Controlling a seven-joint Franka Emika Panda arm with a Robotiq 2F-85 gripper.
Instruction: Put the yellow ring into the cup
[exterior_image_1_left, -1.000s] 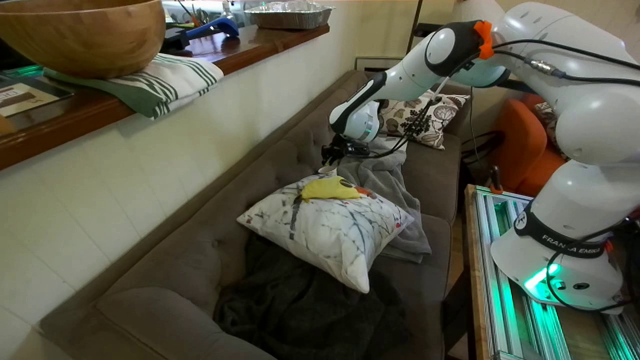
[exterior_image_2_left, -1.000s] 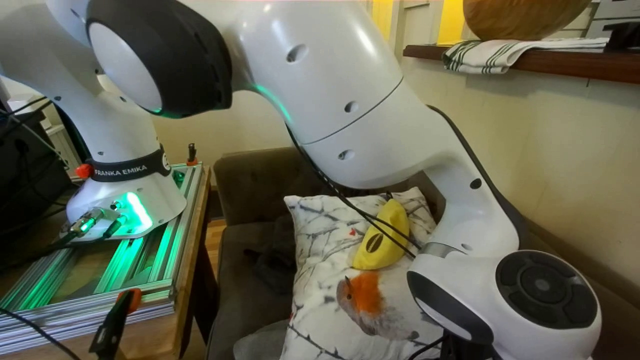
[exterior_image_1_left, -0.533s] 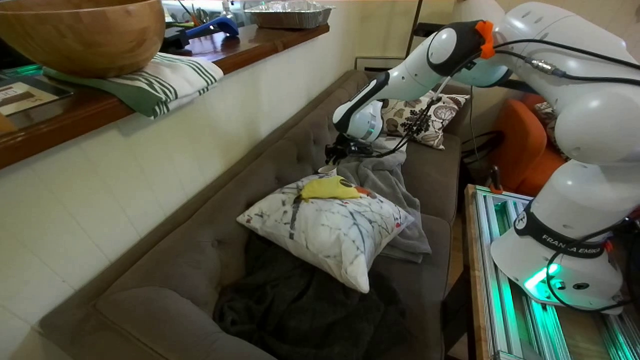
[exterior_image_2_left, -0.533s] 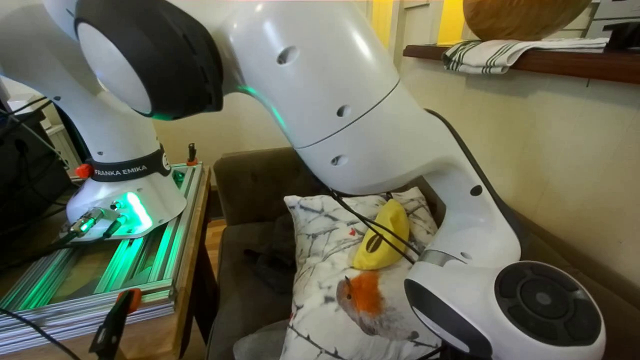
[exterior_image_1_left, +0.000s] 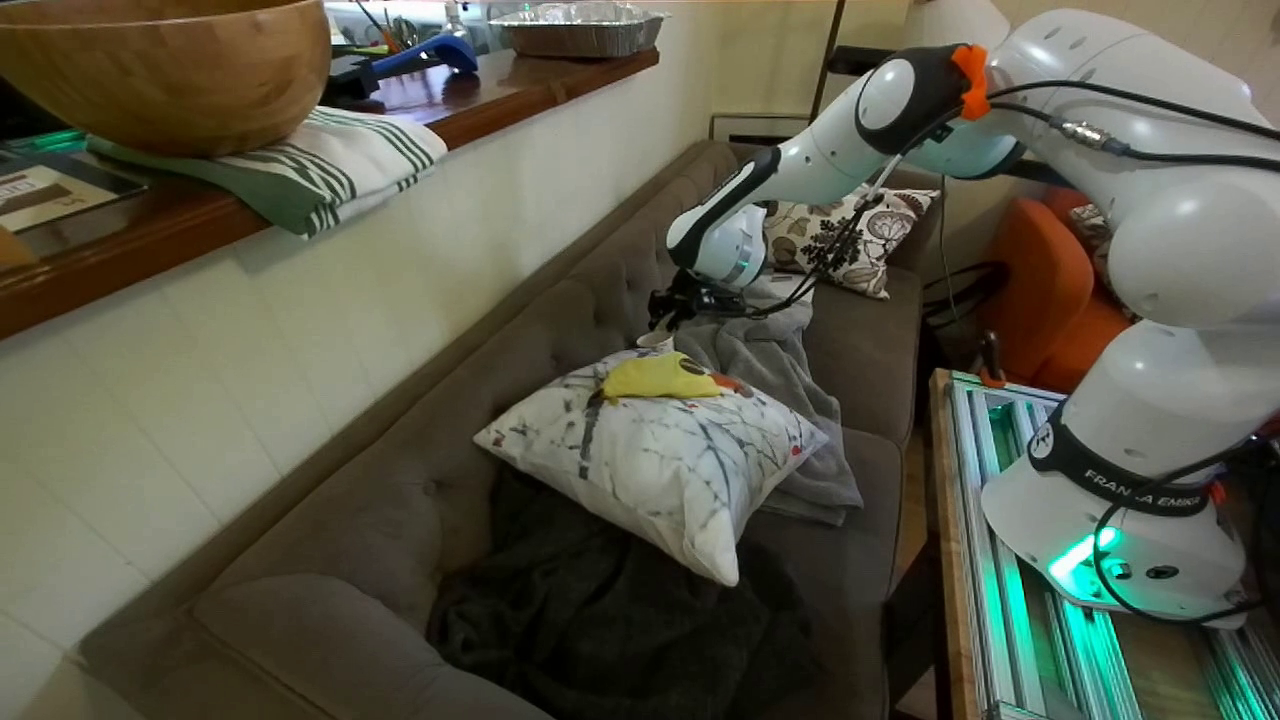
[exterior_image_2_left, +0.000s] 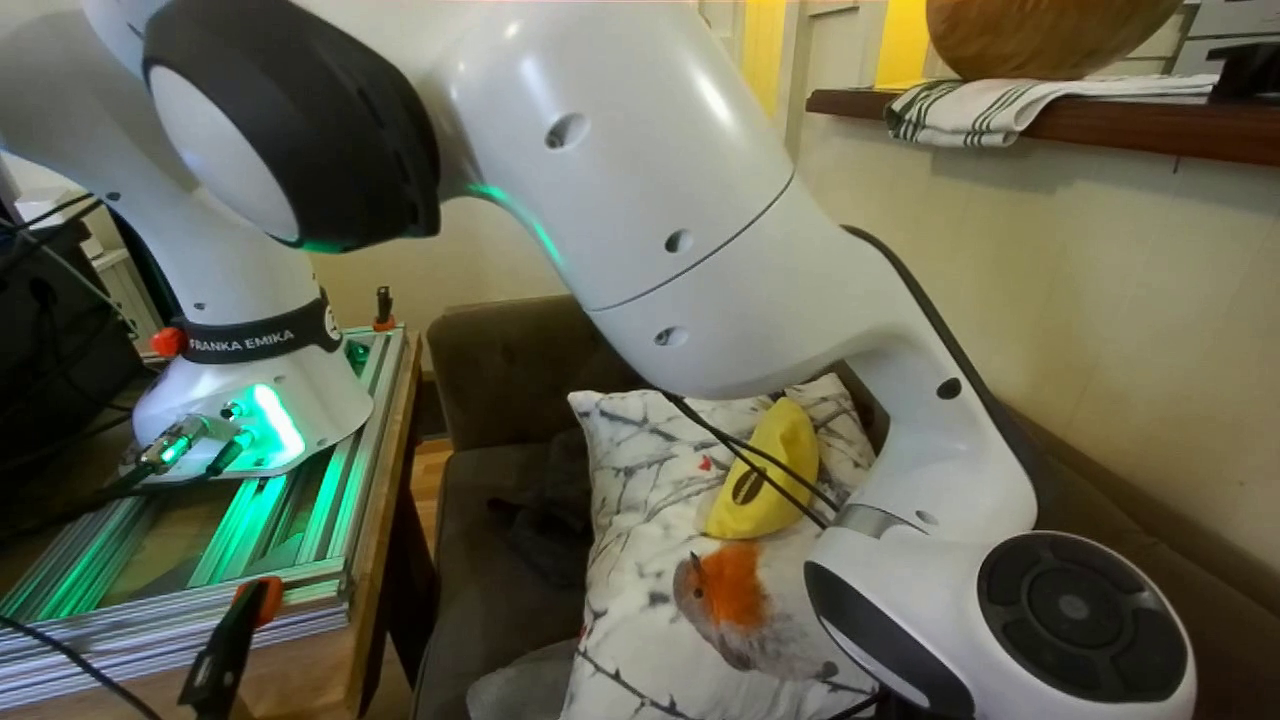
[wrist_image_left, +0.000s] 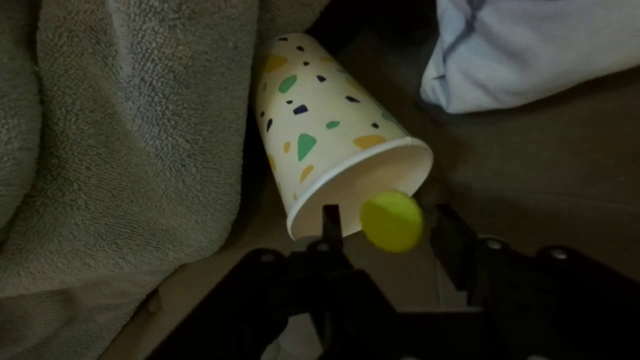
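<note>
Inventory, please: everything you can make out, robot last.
ledge: 1, reddish, above sofa
towel: 1, striped white, on ledge
bowl: 1, tan, on towel
foil tray: 1, silver, on ledge
blue item: 1, blue, on ledge
sofa: 1, brownish, below ledge
chair: 1, orange, background
table: 1, brown, beside sofa
pillow: 1, white, on sofa
banana plush: 1, yellow, on pillow
cushion: 1, patterned cream, on sofa
dark blanket: 1, blackish, by pillow
grey blanket: 1, grey, on sofa
cup: 1, speckled cream, between grey blanket and pillow
yellow disc: 1, yellow, at cup's rim, contact unclear
arm: 1, white, over sofa
jaws: 1 pair, black, apart, flanking yellow disc
</note>
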